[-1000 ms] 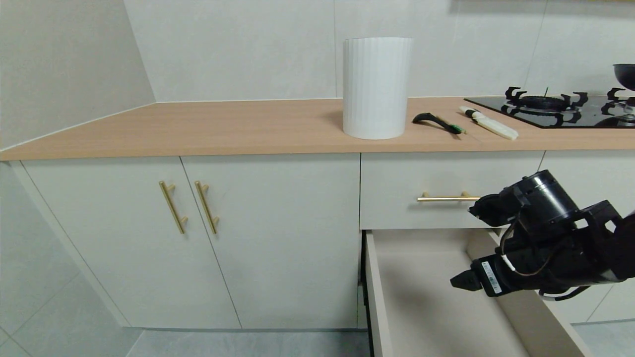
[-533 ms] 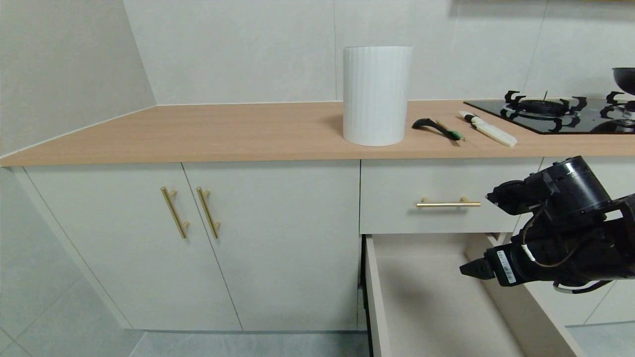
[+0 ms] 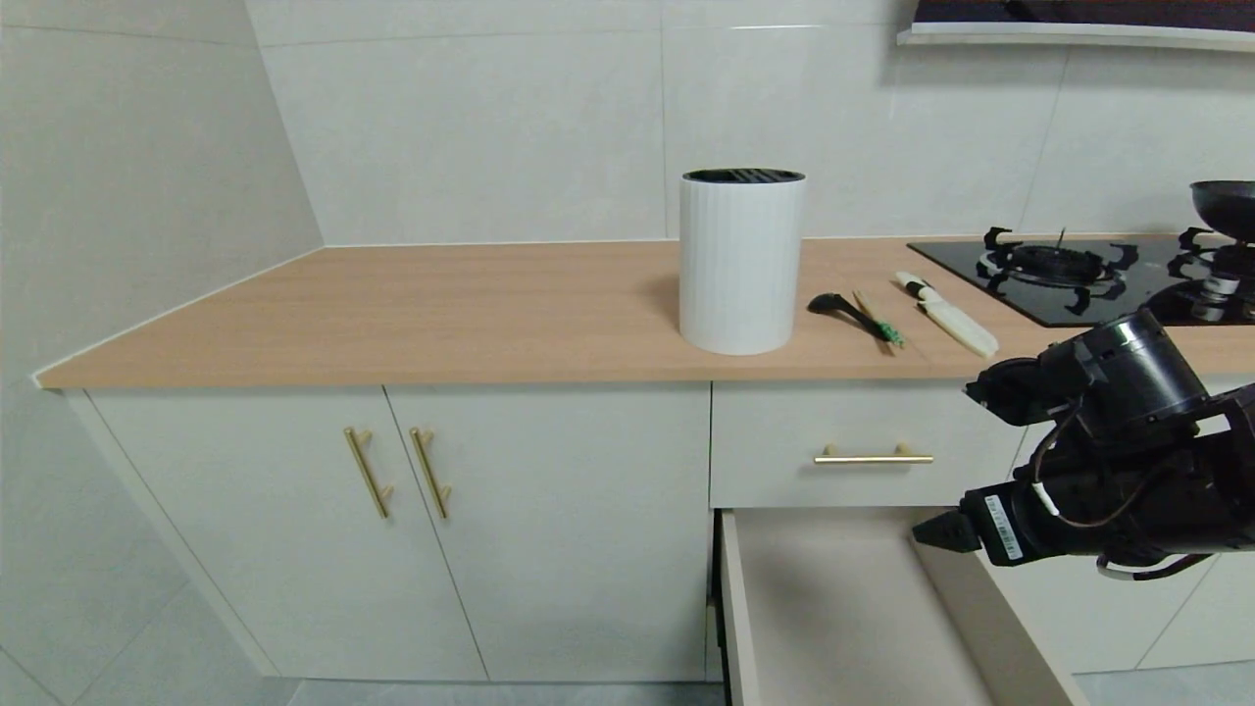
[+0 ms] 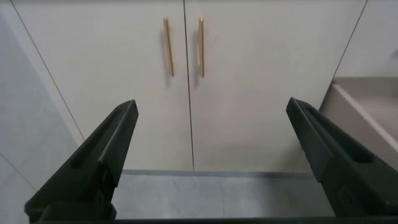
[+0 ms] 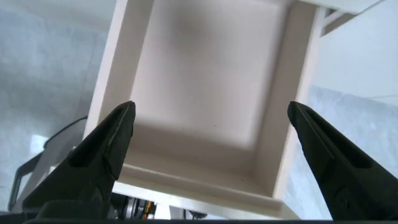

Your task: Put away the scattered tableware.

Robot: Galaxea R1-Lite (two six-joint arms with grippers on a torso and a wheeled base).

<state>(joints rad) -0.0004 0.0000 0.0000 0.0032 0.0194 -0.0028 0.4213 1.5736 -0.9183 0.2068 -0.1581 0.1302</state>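
Note:
On the wooden counter (image 3: 441, 314) lie a black spoon (image 3: 838, 305), a pair of chopsticks with green ends (image 3: 879, 322) and a white-bladed knife (image 3: 949, 317), just right of a tall white ribbed holder (image 3: 740, 263). Below them the lower drawer (image 3: 833, 608) is pulled out and bare inside. My right gripper (image 3: 933, 533) hangs above the drawer's right wall, well below the counter edge. In the right wrist view this gripper (image 5: 211, 155) is open over the drawer (image 5: 205, 74). My left gripper (image 4: 211, 155) is open, low in front of the cabinet doors (image 4: 186, 74).
A black gas hob (image 3: 1079, 275) with a dark pan (image 3: 1221, 201) sits at the counter's right end. The upper drawer (image 3: 868, 446) above the pulled-out one is closed. Two cabinet doors (image 3: 412, 529) with gold handles stand at left. The left counter is bare.
The head camera has risen, so the counter sits lower in the picture and the holder's top shows. My right gripper has hardly moved.

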